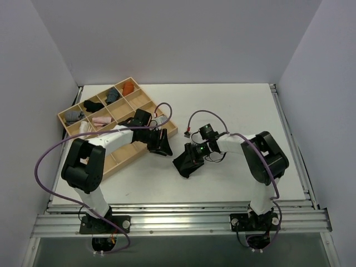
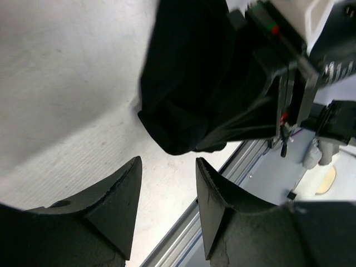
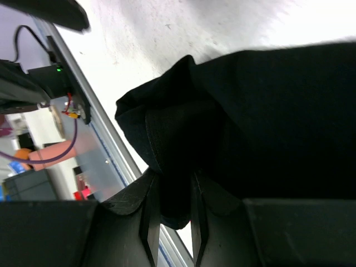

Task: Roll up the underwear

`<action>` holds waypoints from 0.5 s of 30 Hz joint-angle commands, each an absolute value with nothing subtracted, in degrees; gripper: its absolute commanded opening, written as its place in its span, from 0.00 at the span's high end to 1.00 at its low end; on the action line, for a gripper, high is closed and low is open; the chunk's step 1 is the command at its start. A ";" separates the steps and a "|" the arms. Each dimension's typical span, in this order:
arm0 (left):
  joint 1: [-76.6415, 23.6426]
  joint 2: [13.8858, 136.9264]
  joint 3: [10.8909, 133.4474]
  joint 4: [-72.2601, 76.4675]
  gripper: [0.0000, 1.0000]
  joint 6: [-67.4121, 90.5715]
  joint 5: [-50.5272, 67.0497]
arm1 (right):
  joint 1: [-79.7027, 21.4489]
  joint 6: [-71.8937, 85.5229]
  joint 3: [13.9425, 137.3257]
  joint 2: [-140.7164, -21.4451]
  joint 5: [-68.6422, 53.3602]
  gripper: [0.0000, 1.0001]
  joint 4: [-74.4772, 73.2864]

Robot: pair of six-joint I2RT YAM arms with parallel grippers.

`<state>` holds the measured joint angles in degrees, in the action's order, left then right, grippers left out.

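Two claws work this step. The right claw [image 3: 172,194] is closed on a bunched fold of the black underwear [image 3: 267,122], at the middle of the table [image 2: 67,83] between the arms. The left claw [image 2: 168,167] stands open and empty, just beside the cloth. Recommended: catch the free edge with the left claw, keep the fold taut, and turn evenly. No brand, label or writing is legible.

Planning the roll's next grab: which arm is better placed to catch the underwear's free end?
Probably left: the left gripper is open and empty, with the underwear just ahead of it; the right gripper is clamped on the fabric.
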<state>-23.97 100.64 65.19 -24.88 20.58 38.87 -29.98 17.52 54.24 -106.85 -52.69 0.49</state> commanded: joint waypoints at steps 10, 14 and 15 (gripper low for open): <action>-29.35 106.25 67.15 -21.89 0.45 13.98 42.27 | -25.14 16.17 49.04 -114.08 -58.26 0.99 6.94; -30.23 107.66 68.20 -21.01 0.43 13.71 43.51 | -24.17 16.09 49.22 -115.48 -59.85 0.99 6.95; -30.41 107.93 68.38 -20.92 0.43 13.45 44.03 | -24.00 16.00 49.39 -116.10 -59.85 0.99 6.94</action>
